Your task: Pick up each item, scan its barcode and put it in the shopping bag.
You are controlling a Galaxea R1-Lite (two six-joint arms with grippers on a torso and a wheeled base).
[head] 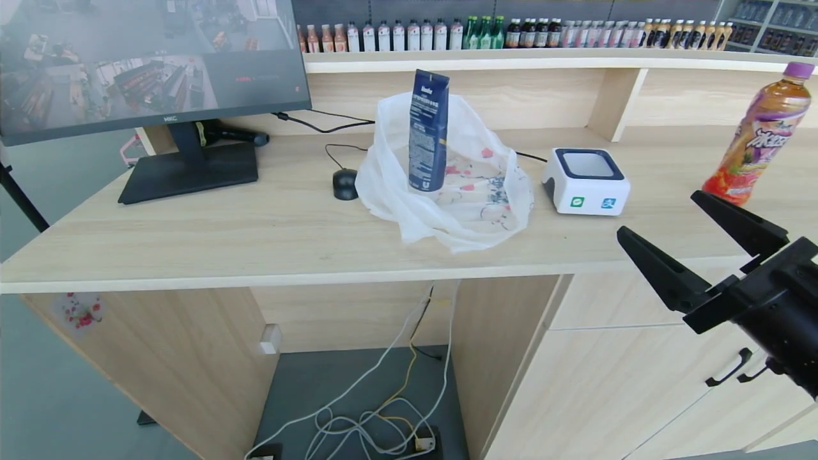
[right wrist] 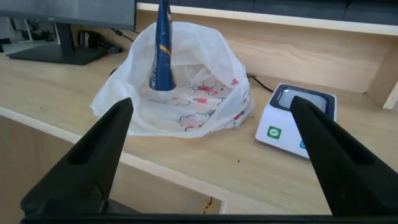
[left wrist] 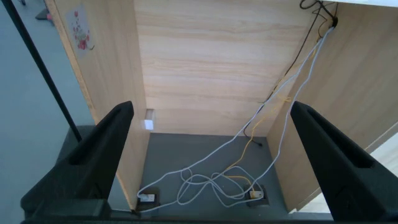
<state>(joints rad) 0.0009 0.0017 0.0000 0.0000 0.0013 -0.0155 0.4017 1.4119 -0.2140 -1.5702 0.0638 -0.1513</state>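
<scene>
You have the counter [head: 192, 243] in front of you, and the bag [head: 460, 217] lying slumped and open near its middle. Take the bag as your marker. The monitor [head: 147, 57] stands well to the left of it.

Your right gripper [head: 657, 214] hangs to the right of the bag and nearer to you, off the counter's front edge, with its jaws spread wide and nothing between them. Your left gripper [left wrist: 211, 106] is lower than the bag, facing the recess under the counter where the cables [left wrist: 236, 180] lie. Its jaws are also released and empty.

The bottle [head: 757, 137] stands upright far to the right of the bag, and by the look of things it is the item left to do. The pouch [head: 428, 131] stands upright inside the bag. The scanner [head: 586, 181] sits just right of the bag, between it and the bottle. The mouse [head: 345, 184] lies just left of the bag.

- **Bottle:** it is tall and round, so one finger brushing it on the approach could tip it and send it rolling.
- **Scanner:** carry the bottle too low and it may knock the scanner.
- **Bag:** its limp rim could snag a finger.
- **Pouch:** a careless drop into the bag could topple it.
</scene>
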